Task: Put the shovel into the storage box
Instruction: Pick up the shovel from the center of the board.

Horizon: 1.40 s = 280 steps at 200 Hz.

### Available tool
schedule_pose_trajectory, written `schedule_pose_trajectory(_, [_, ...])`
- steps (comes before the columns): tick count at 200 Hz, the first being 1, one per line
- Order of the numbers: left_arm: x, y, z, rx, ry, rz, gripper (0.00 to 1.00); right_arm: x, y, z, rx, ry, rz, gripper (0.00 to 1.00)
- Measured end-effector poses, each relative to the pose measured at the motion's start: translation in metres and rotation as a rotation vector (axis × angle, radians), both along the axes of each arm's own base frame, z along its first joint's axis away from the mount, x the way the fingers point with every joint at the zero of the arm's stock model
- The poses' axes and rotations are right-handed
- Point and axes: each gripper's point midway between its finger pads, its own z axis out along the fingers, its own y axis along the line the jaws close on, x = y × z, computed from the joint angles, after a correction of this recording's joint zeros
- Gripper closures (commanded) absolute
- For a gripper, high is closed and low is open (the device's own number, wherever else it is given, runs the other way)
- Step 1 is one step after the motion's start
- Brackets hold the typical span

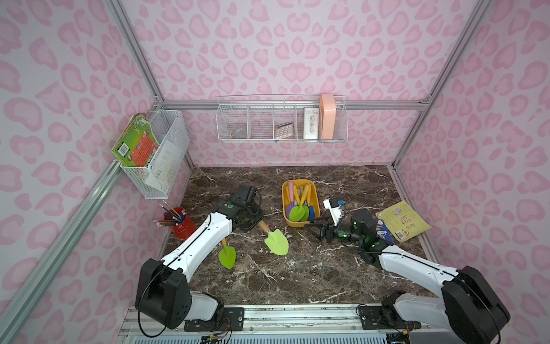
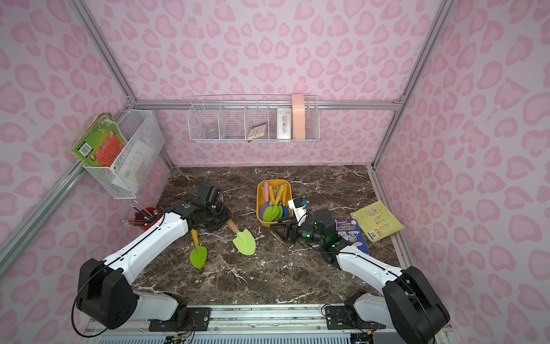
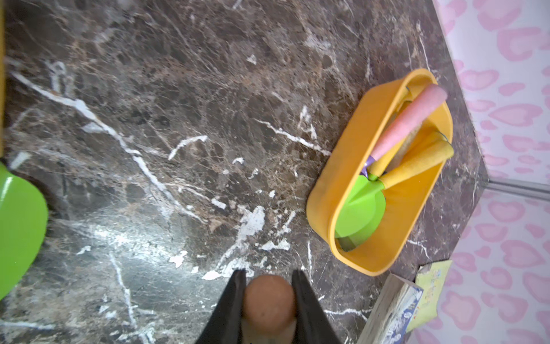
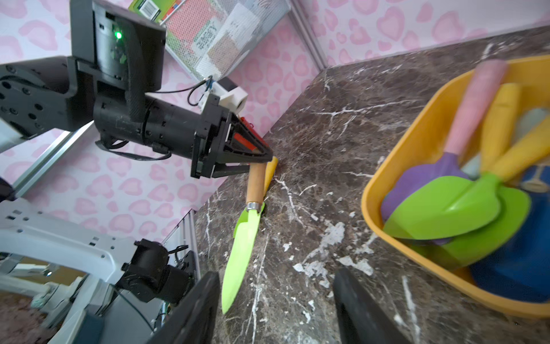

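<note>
left claw [image 3: 269, 275] clenched on shovel [image 1: 276, 241]; right claw [image 1: 315, 227] spread beside storage box [image 3: 342, 166] rim

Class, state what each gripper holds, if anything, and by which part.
Left gripper: green shovel, gripped at its wooden handle's end. Right gripper: nothing.

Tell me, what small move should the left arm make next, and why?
Probably lift a little. The left end effector grips the wooden-handled shovel by its handle end, its green blade low at the table, and the storage box nearby has a wall to clear.
</note>
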Motion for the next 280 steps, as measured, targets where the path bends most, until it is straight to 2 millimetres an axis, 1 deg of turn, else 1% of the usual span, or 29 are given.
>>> schedule_pose_trajectory(28, [0.004,-0.026,0.009,-0.009,-0.024,-0.061,1.00,-0.011,0.017,-0.017,-0.017,0.058,0.066,0.36])
schedule_pose_trajectory(47, [0.005,-0.040,0.012,-0.014,-0.034,-0.094,1.00,-0.015,0.027,-0.022,-0.025,0.081,0.093,0.37])
schedule_pose_trajectory(72, [0.007,-0.051,0.016,-0.017,-0.043,-0.116,1.00,-0.019,0.039,-0.025,-0.027,0.095,0.128,0.42])
schedule_pose_trajectory(97, [0.010,-0.057,0.021,-0.022,-0.060,-0.127,1.00,-0.019,0.043,-0.028,-0.030,0.113,0.140,0.48])
schedule_pose_trajectory(126, [0.012,-0.062,0.026,-0.029,-0.078,-0.137,1.00,-0.015,0.046,-0.034,-0.043,0.134,0.138,0.62])
schedule_pose_trajectory(145, [0.015,-0.065,0.028,-0.029,-0.084,-0.143,1.00,-0.014,0.047,-0.035,-0.048,0.140,0.140,0.80])
schedule_pose_trajectory(155, [0.017,-0.066,0.029,-0.023,-0.090,-0.151,1.00,-0.012,0.047,-0.035,-0.047,0.145,0.137,0.86])
schedule_pose_trajectory(166, [0.018,-0.068,0.030,-0.024,-0.092,-0.154,1.00,-0.008,0.044,-0.040,-0.058,0.167,0.116,0.95])
schedule_pose_trajectory(173, [0.018,-0.069,0.031,-0.027,-0.095,-0.157,1.00,-0.003,0.041,-0.044,-0.067,0.185,0.094,0.98])
schedule_pose_trajectory(179, [0.019,-0.070,0.032,-0.030,-0.097,-0.158,1.00,-0.001,0.039,-0.047,-0.074,0.198,0.078,1.00])
schedule_pose_trajectory(217, [0.020,-0.073,0.032,-0.037,-0.095,-0.165,1.00,0.003,0.034,-0.048,-0.074,0.213,0.074,1.00])
schedule_pose_trajectory(236, [0.022,-0.075,0.035,-0.043,-0.106,-0.167,0.88,0.005,0.030,-0.045,-0.070,0.210,0.065,1.00])
schedule_pose_trajectory(245, [0.023,-0.076,0.036,-0.047,-0.110,-0.169,0.80,0.006,0.029,-0.043,-0.068,0.209,0.062,1.00])
schedule_pose_trajectory(259, [0.024,-0.078,0.039,-0.054,-0.119,-0.173,0.71,0.008,0.026,-0.040,-0.064,0.205,0.057,1.00])
schedule_pose_trajectory(267, [0.025,-0.079,0.041,-0.058,-0.125,-0.176,0.62,0.009,0.024,-0.039,-0.064,0.202,0.053,1.00])
schedule_pose_trajectory(280, [0.025,-0.080,0.043,-0.058,-0.131,-0.186,0.51,0.010,0.020,-0.036,-0.057,0.197,0.046,1.00])
